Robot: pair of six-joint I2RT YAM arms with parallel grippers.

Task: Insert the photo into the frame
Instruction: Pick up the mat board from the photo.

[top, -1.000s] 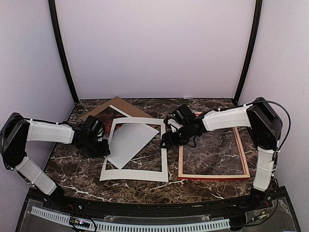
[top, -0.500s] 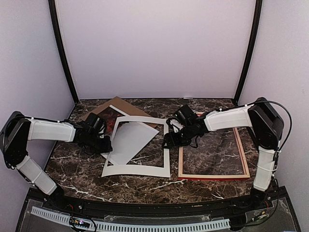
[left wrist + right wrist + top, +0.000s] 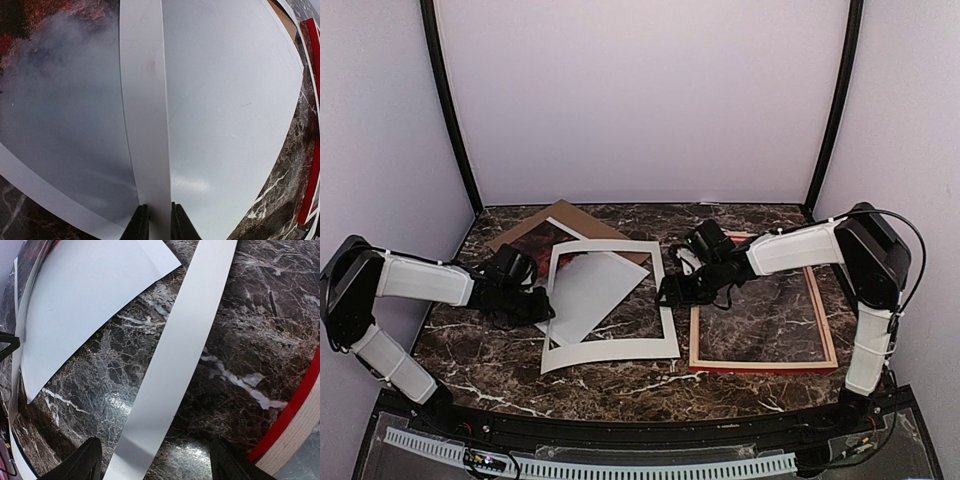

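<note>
The photo (image 3: 590, 290) lies under a white mat (image 3: 610, 352). Its pale misty part shows through the mat's window, and its reddish-brown end pokes out at the back left (image 3: 538, 240). My left gripper (image 3: 538, 305) is shut on the mat's left strip (image 3: 145, 100), with the photo (image 3: 60, 100) underneath. The red frame (image 3: 825, 310) lies flat on the right, empty, with marble showing inside it. My right gripper (image 3: 670, 292) is open, its fingers standing either side of the mat's right strip (image 3: 180, 350). The frame's red edge (image 3: 295, 410) is just to its right.
A brown backing board (image 3: 565, 213) lies at the back left under the photo and mat. The mat's right strip runs close beside the frame's left side. Dark curtain poles and lilac walls bound the marble table (image 3: 620, 395).
The mat has slid right and turned slightly, its right strip now nearer the frame. My left gripper has moved right with it. The right gripper has shifted a little right.
</note>
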